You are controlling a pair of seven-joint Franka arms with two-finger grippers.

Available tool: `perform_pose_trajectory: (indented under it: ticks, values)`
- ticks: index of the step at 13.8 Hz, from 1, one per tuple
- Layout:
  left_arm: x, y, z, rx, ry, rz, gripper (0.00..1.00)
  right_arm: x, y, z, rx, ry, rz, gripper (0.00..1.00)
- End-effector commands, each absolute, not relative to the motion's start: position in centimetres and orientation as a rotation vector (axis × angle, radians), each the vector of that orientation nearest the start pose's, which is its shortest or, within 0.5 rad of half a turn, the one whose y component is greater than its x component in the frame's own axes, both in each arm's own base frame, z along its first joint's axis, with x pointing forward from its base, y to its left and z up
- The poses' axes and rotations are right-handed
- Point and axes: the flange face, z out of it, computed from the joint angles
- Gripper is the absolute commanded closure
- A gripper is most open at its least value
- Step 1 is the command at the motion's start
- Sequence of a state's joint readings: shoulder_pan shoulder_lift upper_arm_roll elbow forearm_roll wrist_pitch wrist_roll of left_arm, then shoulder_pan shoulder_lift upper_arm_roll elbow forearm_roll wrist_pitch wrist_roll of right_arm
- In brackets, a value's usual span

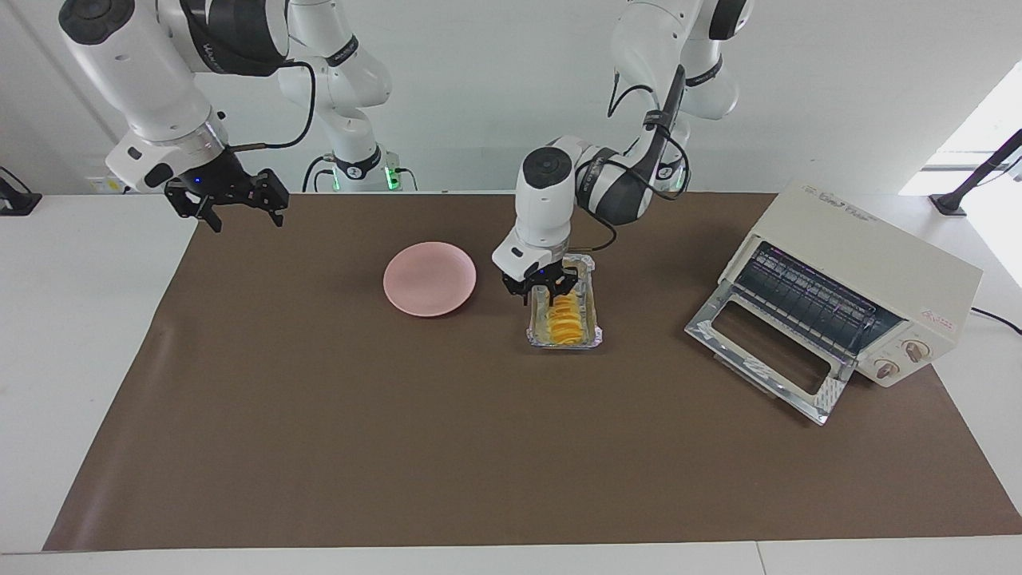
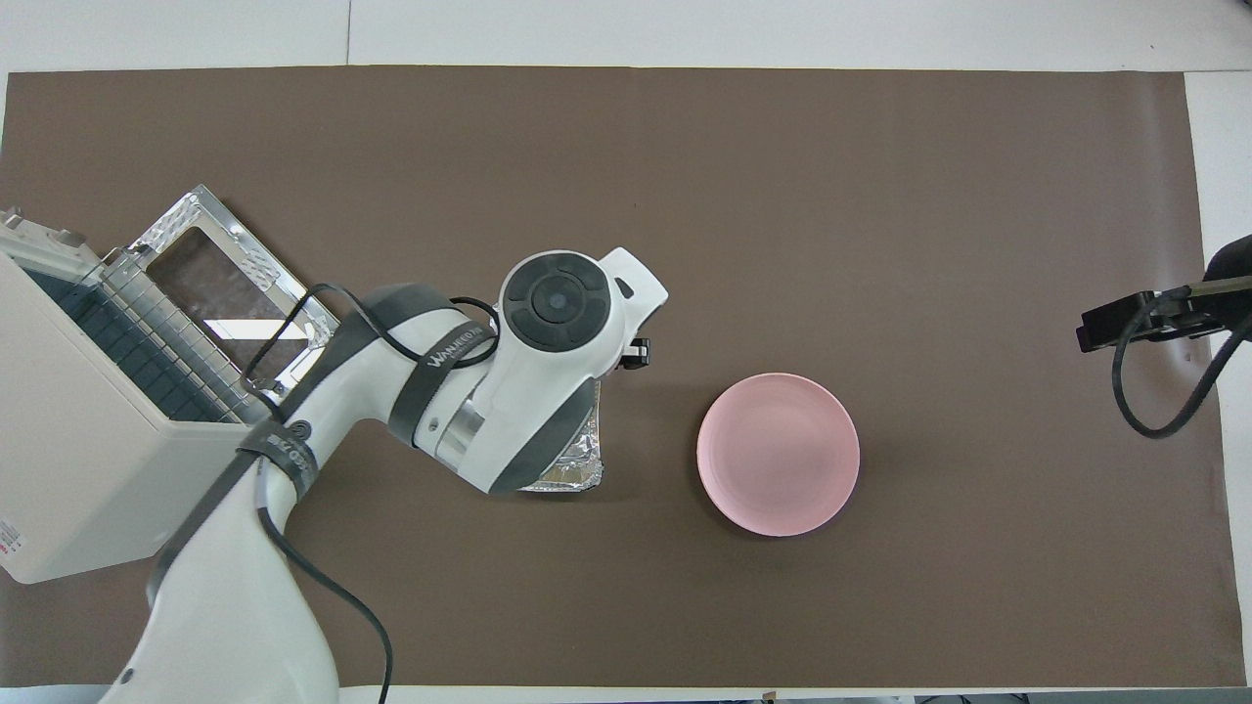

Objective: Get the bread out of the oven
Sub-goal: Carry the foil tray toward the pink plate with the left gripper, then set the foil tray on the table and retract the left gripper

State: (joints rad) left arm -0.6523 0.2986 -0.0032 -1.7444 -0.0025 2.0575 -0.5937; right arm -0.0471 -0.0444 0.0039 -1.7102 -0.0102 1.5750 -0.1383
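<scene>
We see bread (image 1: 565, 313) in foil tray (image 1: 592, 332), out on mat between pink plate (image 1: 429, 279) and oven (image 1: 846, 283); likely parked there so loaf can go to plate. Oven door hangs open, rack looks bare. Left gripper (image 1: 540, 286) low over tray's robot-side end, fingers apart, above plate-side rim beside loaf, contact unclear. Right gripper (image 1: 227, 200) waits raised at right arm's end, fingers apart. Count: one loaf, one tray, one plate, one oven.

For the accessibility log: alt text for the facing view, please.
The left gripper is down at the bread in a foil tray on the brown mat, between a pink plate and the open, empty oven. The right gripper waits raised over the mat's edge.
</scene>
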Motion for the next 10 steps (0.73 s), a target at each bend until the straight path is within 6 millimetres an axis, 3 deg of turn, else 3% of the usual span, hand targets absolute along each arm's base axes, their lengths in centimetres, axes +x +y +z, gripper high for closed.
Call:
perform_pose_trajectory:
  ticks: [1,3,4,6,7,10]
  values:
    - [53.3,-31.3,48.8,-3.173,-0.092,0.023,0.00,52.8,-2.2,58.5,-3.153,-0.179,0.134,0.00]
    - [55.2,-23.6,52.6,-3.153,-0.256,0.056,0.00,52.8,-2.1,58.5,-3.153,-0.181,0.137,0.00]
    - [55.4,-19.6,54.3,-3.147,-0.258,0.083,0.00,52.8,-2.3,58.5,-3.153,-0.177,0.137,0.00]
    - [54.1,-13.5,57.6,-3.140,-0.177,0.162,0.00,52.8,-2.4,58.4,-3.152,-0.186,0.137,0.00]
    - [53.3,-11.9,58.3,-3.134,-0.119,0.214,0.00,52.8,-2.0,58.5,-3.146,-0.190,0.133,0.00]
    - [49.8,-10.5,59.3,-3.089,-0.073,0.370,0.00,53.0,0.2,58.4,-3.104,-0.175,0.098,0.00]
